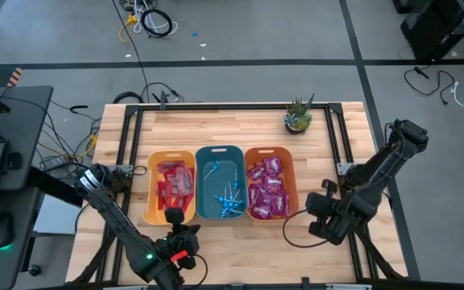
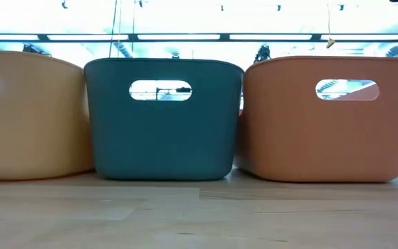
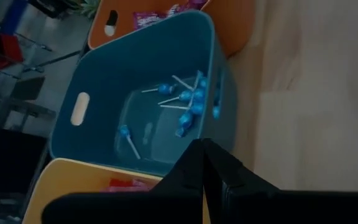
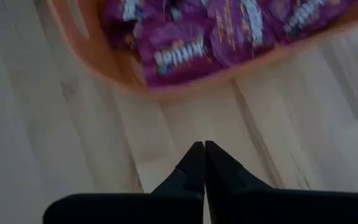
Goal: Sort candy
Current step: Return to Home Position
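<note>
Three bins stand side by side mid-table. The yellow bin [image 1: 153,187] holds flat red packets [image 1: 174,181]. The teal bin [image 1: 206,181] holds blue lollipops [image 3: 188,102] on white sticks, lying on its floor. The orange bin [image 1: 291,184] holds purple packets [image 4: 185,53]. My left gripper [image 1: 176,219] hovers shut at the near edge of the yellow and teal bins, holding nothing; its fingertips [image 3: 204,148] show before the teal bin's near wall. My right gripper [image 1: 312,211] is shut and empty above bare wood [image 4: 204,146], just right of the orange bin.
A small potted plant [image 1: 298,117] stands at the table's far right. Bare wood lies in front of the bins [image 2: 199,214] and behind them. The black frame rails [image 1: 333,137] run along the table's sides.
</note>
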